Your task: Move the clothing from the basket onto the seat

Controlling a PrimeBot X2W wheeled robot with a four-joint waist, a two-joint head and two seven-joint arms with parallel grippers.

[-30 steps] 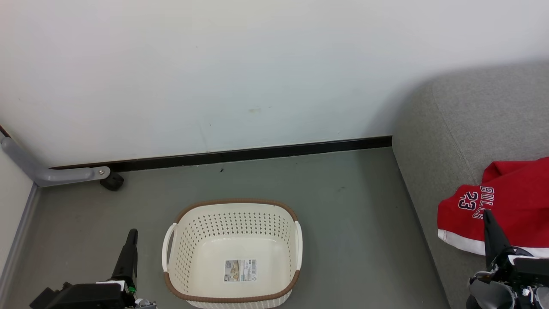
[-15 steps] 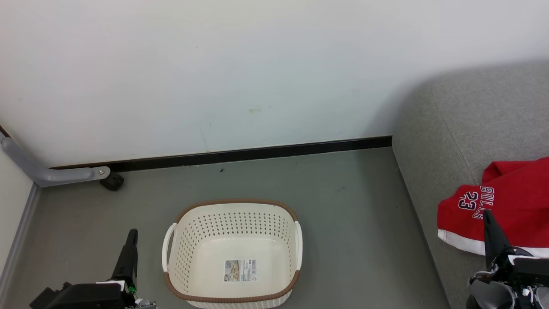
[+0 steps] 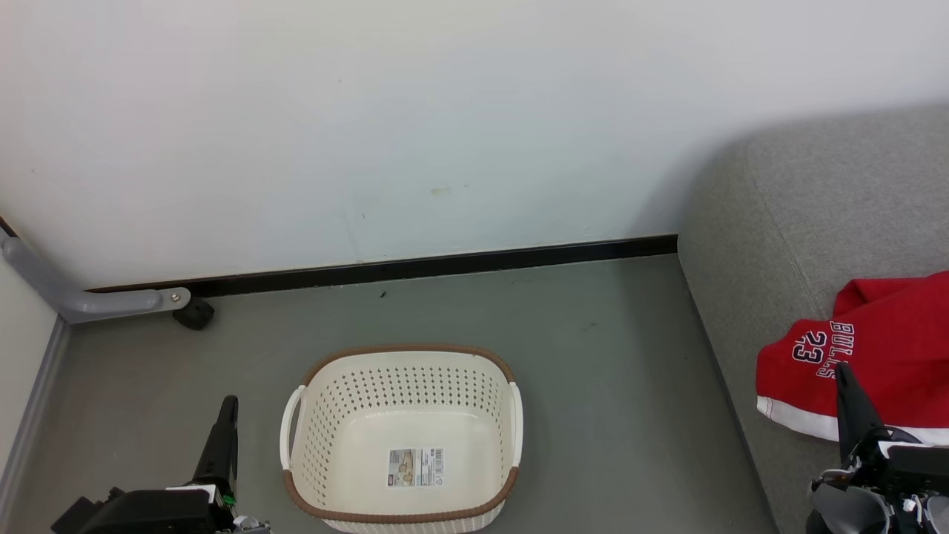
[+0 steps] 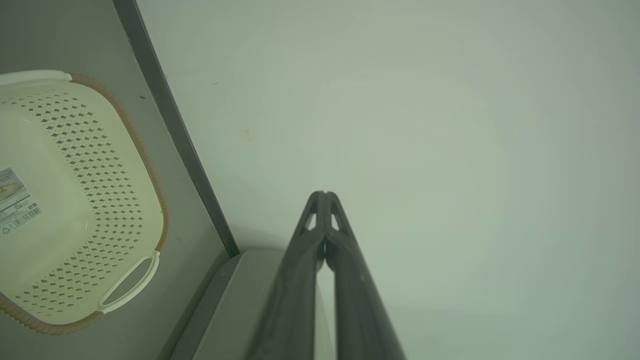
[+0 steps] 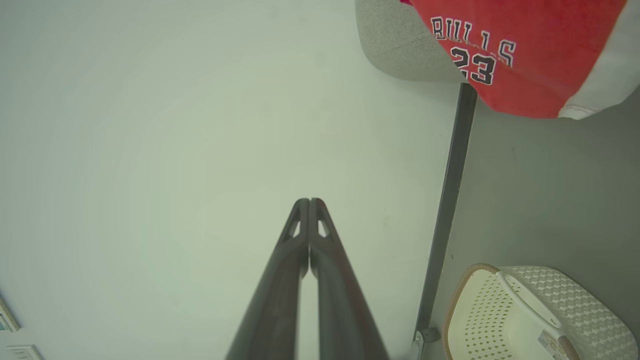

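The cream perforated basket (image 3: 404, 371) stands on the grey floor with nothing in it but a paper label (image 3: 415, 466); it also shows as the basket (image 4: 75, 200) and the basket (image 5: 530, 310) in the wrist views. Red clothing (image 3: 882, 348) printed "BULLS 23" lies on the grey seat (image 3: 808, 222), seen again as clothing (image 5: 520, 55) on the seat (image 5: 395, 40). My left gripper (image 3: 228, 404) is shut and empty, left of the basket; its fingertips meet in the left wrist view (image 4: 324, 194). My right gripper (image 3: 841, 367) is shut, empty, in front of the clothing, tips together (image 5: 309, 201).
A white wall with a black baseboard (image 3: 415, 265) runs behind the basket. A grey metal leg with a black caster (image 3: 194, 313) stands at the far left. Open grey floor (image 3: 608, 371) lies between basket and seat.
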